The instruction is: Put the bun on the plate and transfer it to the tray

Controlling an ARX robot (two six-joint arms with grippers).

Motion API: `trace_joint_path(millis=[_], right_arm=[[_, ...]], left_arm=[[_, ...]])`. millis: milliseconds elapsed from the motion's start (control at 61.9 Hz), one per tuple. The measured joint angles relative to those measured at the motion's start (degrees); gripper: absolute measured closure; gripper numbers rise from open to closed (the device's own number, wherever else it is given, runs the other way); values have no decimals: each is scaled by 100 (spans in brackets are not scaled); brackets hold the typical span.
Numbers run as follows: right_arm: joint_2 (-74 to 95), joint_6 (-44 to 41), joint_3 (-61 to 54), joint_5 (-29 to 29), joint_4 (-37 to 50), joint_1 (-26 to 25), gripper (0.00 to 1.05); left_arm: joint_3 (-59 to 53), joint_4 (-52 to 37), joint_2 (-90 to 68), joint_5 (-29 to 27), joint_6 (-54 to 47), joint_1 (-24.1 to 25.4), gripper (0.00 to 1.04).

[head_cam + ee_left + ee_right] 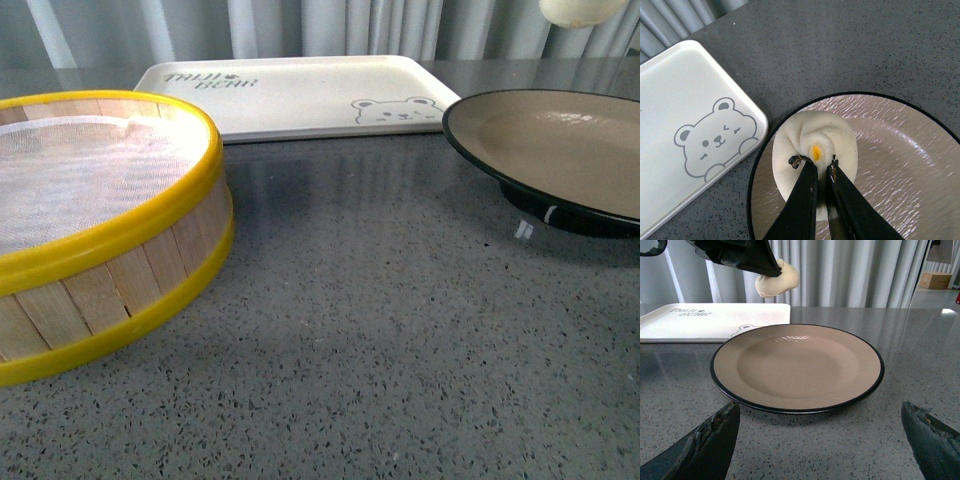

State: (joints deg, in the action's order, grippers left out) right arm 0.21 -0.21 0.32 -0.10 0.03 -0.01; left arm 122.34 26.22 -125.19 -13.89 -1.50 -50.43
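The bun [815, 145] is pinched at its pleated top by the left gripper [816, 162] and is held in the air above the plate [900, 165], over the side nearest the tray [680, 100], presumably for lowering onto it; the bun hangs beneath the fingertips [807, 172], clear of the plate. The right gripper [822, 440] is spread wide and empty, low beside the plate, seemingly readied for the plate's transfer.

Left gripper [816, 162]: 2 dark fingers nearly together, pinching the top of the bun [810, 134], raised in the air, pointing down.
Right gripper [818, 440]: 2 fingers spread wide apart, low, holding nothing.
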Motion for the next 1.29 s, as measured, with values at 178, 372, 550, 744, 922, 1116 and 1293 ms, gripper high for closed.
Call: trace_joint_path(millis=[178,372,550,744,922,1116,1293], right_arm=[[0,0,0,2,0,0,9],[0,0,0,0,0,0,9],[0,0,0,2,0,0,9],[0,0,0,2,0,0,9],[0,0,0,2,0,0,9],[0,0,0,2,0,0,9],[0,0,0,2,0,0,9]], left_arm=[[-35,-2,-111,63,-15,90,101],[-439,-68,-63,393,9,125,101],[-977,-188,42,763,74,48,101],[-1200,-323,85,785,173,-46,101],[-1200,-321,81,782,221,-76,101],[-1145,-227,35,732,221,-101,94],[-1143,-221,33,697,223,-101,68]])
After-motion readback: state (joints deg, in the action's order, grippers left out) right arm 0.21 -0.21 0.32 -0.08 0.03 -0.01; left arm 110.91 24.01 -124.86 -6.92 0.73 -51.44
